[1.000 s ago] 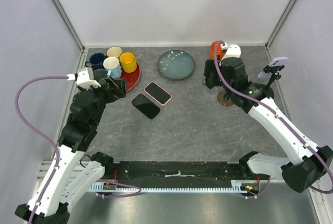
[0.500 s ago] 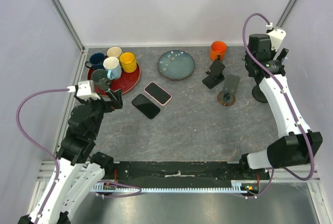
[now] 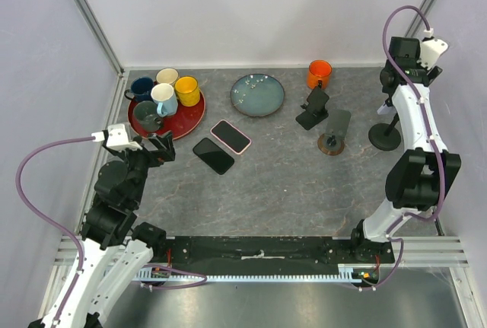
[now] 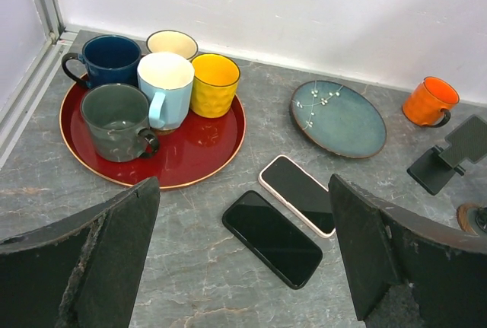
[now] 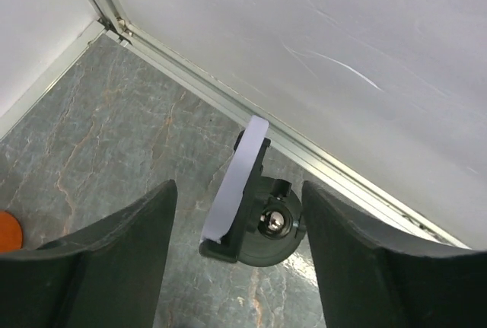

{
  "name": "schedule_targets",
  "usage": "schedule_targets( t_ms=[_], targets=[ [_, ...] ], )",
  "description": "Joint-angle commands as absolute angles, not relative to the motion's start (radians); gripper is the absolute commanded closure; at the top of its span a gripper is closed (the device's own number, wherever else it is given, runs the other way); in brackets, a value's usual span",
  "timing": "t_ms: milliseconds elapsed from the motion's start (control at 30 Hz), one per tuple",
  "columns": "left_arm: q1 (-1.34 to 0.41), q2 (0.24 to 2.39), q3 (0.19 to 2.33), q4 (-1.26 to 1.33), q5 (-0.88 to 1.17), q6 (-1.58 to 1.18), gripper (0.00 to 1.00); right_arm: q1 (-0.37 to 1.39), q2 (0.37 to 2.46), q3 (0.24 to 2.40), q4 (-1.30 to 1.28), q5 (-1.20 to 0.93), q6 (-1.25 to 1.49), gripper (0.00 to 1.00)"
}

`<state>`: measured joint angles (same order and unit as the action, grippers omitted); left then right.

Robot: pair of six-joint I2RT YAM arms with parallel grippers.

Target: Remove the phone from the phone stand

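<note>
A pale lilac phone (image 5: 240, 172) stands tilted on edge in a black phone stand (image 5: 268, 230) with a round base, close to the back right corner. My right gripper (image 5: 237, 195) hangs above it, open. One finger is on each side of the phone and neither touches it. In the top view the right arm covers most of the phone, and the stand's pole and base (image 3: 384, 137) show. My left gripper (image 4: 243, 256) is open and empty at the near left, to the left of two phones lying flat: a black one (image 4: 272, 238) and a pink-edged one (image 4: 300, 195).
A red tray (image 3: 187, 119) with several mugs sits at the back left. Next to it are a blue plate (image 3: 258, 94) and an orange mug (image 3: 319, 74). Two other stands (image 3: 312, 107) (image 3: 333, 134) are in the middle right. The right wall and its rail (image 5: 335, 164) run close beside the phone.
The right arm swung from the middle stands to the back right corner, above the phone. Its jaws have narrowed a little. The left arm drew back toward the near left.
</note>
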<state>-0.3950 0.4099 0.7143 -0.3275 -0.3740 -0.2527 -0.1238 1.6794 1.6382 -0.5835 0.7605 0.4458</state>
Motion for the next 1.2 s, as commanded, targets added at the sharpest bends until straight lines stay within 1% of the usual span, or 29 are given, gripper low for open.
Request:
schedule_targets(
  t_ms=[0, 67, 167, 433, 733, 833, 867, 933, 967, 1033, 1067, 1133, 1167],
  targets=[
    [-0.402, 0.406, 0.707, -0.298, -0.402, -0.207, 0.02, -0.155, 1.718, 1.697, -0.538, 0.698, 0.503, 0.3],
    [-0.403, 0.408, 0.707, -0.296, -0.4, -0.206, 0.02, -0.163, 1.741, 1.698, -0.535, 0.686, 0.511, 0.34],
    [-0.405, 0.413, 0.706, -0.295, -0.402, -0.206, 0.02, -0.173, 1.756, 1.695, -0.535, 0.663, 0.523, 0.44],
    [-0.403, 0.42, 0.704, -0.295, -0.397, -0.206, 0.02, -0.189, 1.756, 1.655, -0.523, 0.618, 0.54, 0.45],
    [-0.403, 0.413, 0.703, -0.293, -0.397, -0.206, 0.02, -0.204, 1.735, 1.611, -0.522, 0.595, 0.525, 0.54],
    [-0.403, 0.411, 0.703, -0.295, -0.396, -0.206, 0.02, -0.207, 1.723, 1.6, -0.52, 0.594, 0.512, 0.6],
    [-0.403, 0.413, 0.703, -0.293, -0.394, -0.206, 0.02, -0.209, 1.717, 1.597, -0.522, 0.595, 0.508, 0.64],
    [-0.403, 0.411, 0.703, -0.293, -0.393, -0.206, 0.02, -0.209, 1.697, 1.592, -0.522, 0.597, 0.491, 0.69],
    [-0.403, 0.411, 0.701, -0.293, -0.391, -0.206, 0.02, -0.21, 1.686, 1.586, -0.522, 0.598, 0.485, 0.75],
    [-0.405, 0.413, 0.701, -0.293, -0.388, -0.206, 0.02, -0.209, 1.655, 1.578, -0.52, 0.606, 0.473, 0.81],
    [-0.405, 0.413, 0.701, -0.291, -0.387, -0.206, 0.02, -0.209, 1.643, 1.566, -0.52, 0.607, 0.463, 0.88],
    [-0.405, 0.411, 0.701, -0.293, -0.387, -0.206, 0.03, -0.209, 1.6, 1.552, -0.518, 0.618, 0.46, 0.92],
    [-0.405, 0.413, 0.701, -0.291, -0.387, -0.206, 0.03, -0.209, 1.583, 1.53, -0.514, 0.62, 0.459, 0.98]
  ],
)
